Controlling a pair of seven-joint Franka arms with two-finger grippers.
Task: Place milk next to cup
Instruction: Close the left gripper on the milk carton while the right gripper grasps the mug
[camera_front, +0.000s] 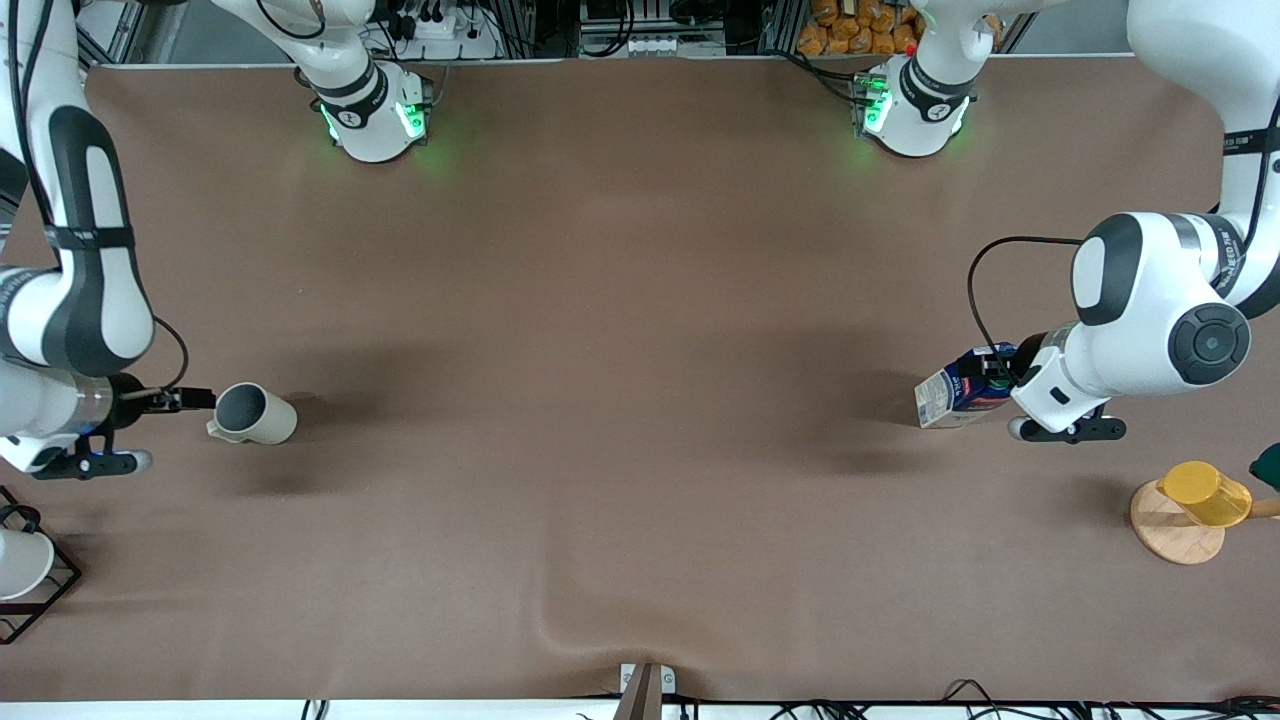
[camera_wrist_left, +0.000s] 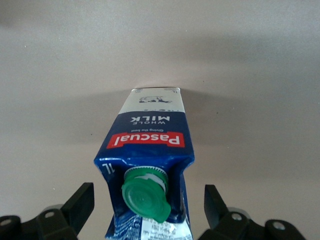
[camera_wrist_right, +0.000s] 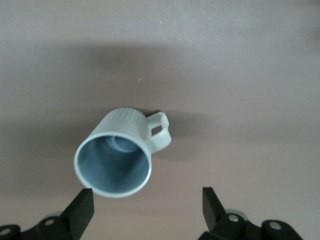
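Observation:
The milk (camera_front: 950, 397) stands on the brown table at the left arm's end, a dark blue carton with a white lower part. In the left wrist view the milk (camera_wrist_left: 147, 135) shows its red label and green cap (camera_wrist_left: 145, 195). My left gripper (camera_front: 995, 378) is open over the carton's top (camera_wrist_left: 149, 197), one finger on each side, with a gap to the carton. The cup (camera_front: 255, 415), grey-beige with a dark inside, stands at the right arm's end. My right gripper (camera_front: 195, 399) is open and empty beside the cup's rim (camera_wrist_right: 147, 197). The cup (camera_wrist_right: 117, 155) is close to one finger.
A yellow cup (camera_front: 1205, 493) hangs on a wooden mug stand with a round base, nearer to the front camera than the milk. A black wire rack (camera_front: 40, 590) with a white cup (camera_front: 18, 562) stands nearer to the front camera than the grey-beige cup. The cloth has a fold (camera_front: 600, 625) at the front edge.

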